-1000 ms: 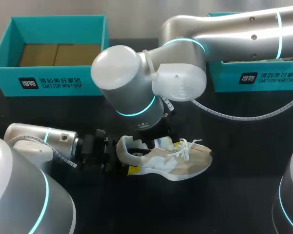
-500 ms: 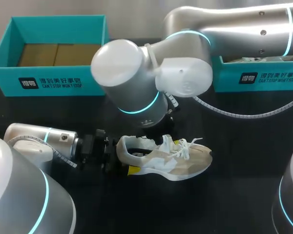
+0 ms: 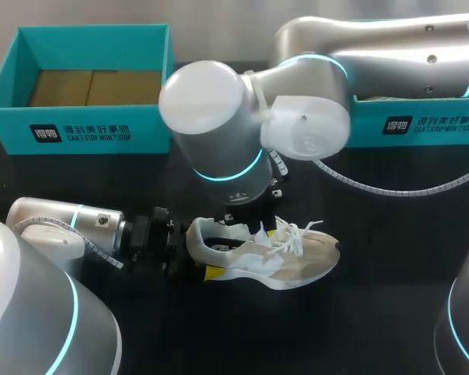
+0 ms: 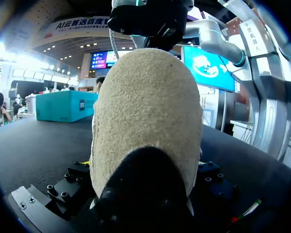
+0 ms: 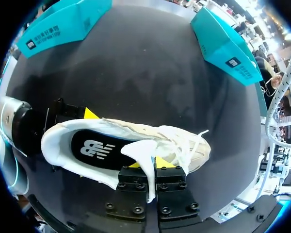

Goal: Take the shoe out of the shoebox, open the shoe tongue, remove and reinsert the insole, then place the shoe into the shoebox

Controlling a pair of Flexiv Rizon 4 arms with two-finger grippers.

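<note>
Looking back a second, the right arm (image 3: 219, 117) has slid a bit to its right with the right gripper (image 5: 155, 164) pinched tight on the tongue (image 5: 141, 156), so I'd say tongue-opening is underway. The shoe (image 3: 270, 264) sits upright on the table (image 3: 375, 234), well clear of the shoebox (image 3: 78, 131), with its heel clamped in the left gripper (image 3: 197, 254). It's beige suede with white laces, and the black insole (image 5: 99, 148) is in place.

Black table (image 3: 391, 312), teal box (image 3: 422, 123) at its far right edge, pale contents barely visible inside.

Left gripper (image 3: 194, 255) grips the shoe (image 3: 275, 258) by its heel.
</note>
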